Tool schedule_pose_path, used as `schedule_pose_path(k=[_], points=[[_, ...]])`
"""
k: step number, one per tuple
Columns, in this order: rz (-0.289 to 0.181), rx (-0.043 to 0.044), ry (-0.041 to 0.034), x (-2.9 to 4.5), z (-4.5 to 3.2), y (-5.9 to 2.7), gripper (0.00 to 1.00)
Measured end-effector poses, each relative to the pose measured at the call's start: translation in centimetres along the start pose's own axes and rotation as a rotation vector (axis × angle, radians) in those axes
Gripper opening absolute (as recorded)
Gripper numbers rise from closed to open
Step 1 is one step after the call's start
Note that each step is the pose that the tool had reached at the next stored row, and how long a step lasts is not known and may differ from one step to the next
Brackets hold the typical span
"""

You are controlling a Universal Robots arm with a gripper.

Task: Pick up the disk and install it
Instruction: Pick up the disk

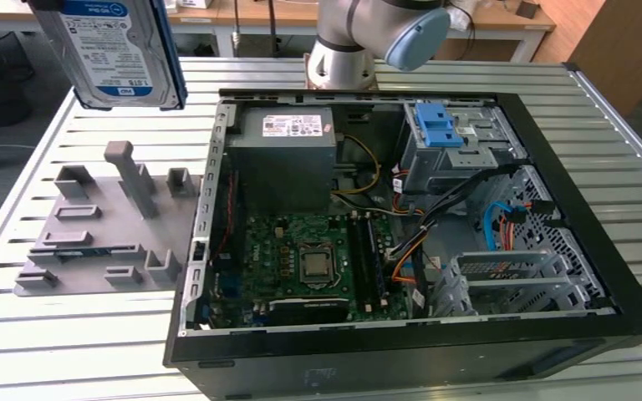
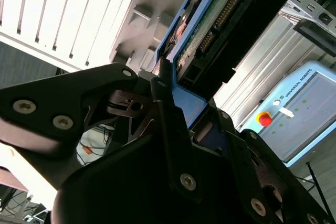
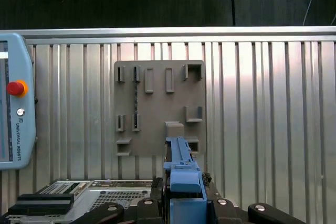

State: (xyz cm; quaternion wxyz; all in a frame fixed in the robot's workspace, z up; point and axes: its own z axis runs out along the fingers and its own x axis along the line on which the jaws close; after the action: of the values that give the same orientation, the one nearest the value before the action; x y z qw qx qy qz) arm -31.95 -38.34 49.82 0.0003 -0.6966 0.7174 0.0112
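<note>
Blue-framed flat disk between black fingers

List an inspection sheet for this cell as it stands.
Surface: slatted metal table carrying an open computer case and a grey fixture plate.
Job's things: disk held in the air at the exterior view's upper left, outside the case.
Clutter: nothing seen.
Grippers: end effector shut on the disk's blue carrier end, in the second wrist view.
Cables: orange wires loose inside the case; blue cable below the drive cage.
Surroundings: teach pendant near the table's edge; desks behind the arm.
</note>
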Motion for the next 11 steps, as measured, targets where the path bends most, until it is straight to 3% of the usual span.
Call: schedule_pose_path(k=[11], points=[[0.0, 0.0, 0.0, -0.03, 0.02, -1.22, 0.36]])
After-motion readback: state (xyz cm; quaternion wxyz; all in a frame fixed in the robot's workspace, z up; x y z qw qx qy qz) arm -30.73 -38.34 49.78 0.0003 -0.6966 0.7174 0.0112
